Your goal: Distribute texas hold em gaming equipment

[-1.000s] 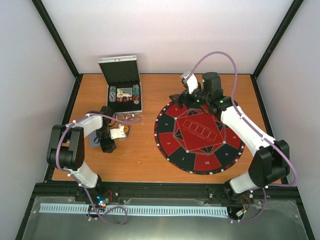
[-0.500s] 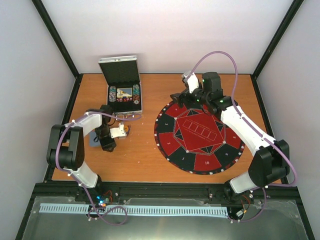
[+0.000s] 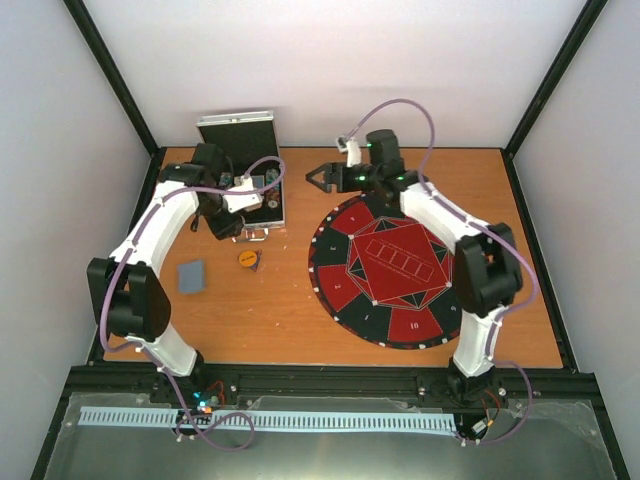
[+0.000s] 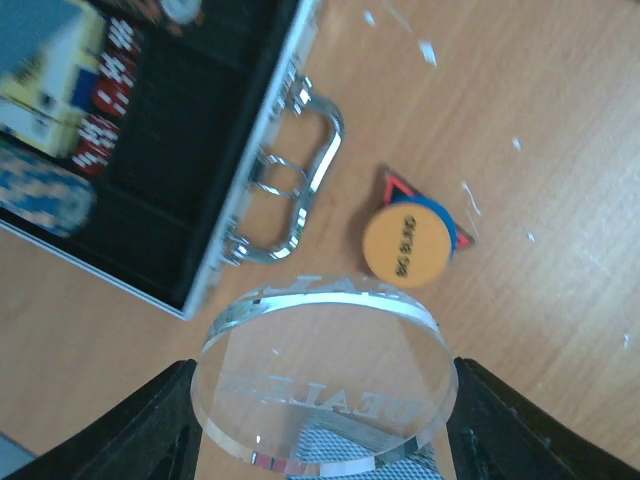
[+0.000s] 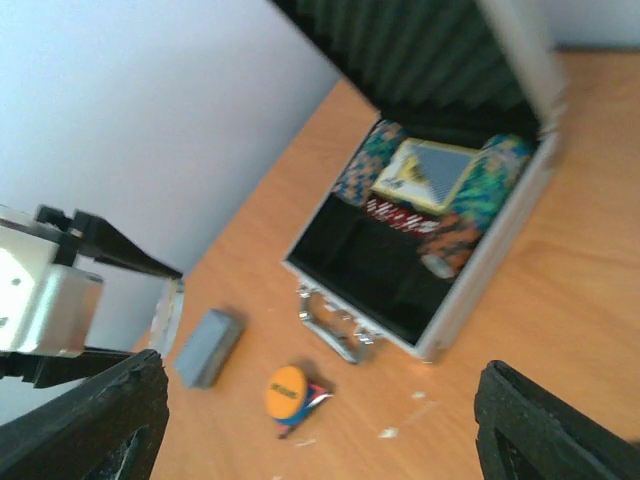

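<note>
clear dealer disc [image 4: 325, 350] sits clamped in left gripper [image 4: 325, 425]; right gripper [image 3: 320, 180] gapes wide, empty.

clear dealer disc [image 4: 325, 385], orange disc [image 4: 405, 245], red-black mat [image 3: 400, 272]

Bright even light; wrist views blurred.

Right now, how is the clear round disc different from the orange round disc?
The clear round disc is see-through and reads DEALER; the orange round disc is solid and reads BIG BLIND. The clear round disc is held in the left gripper; the orange round disc lies on the wooden table. Both are round.
</note>
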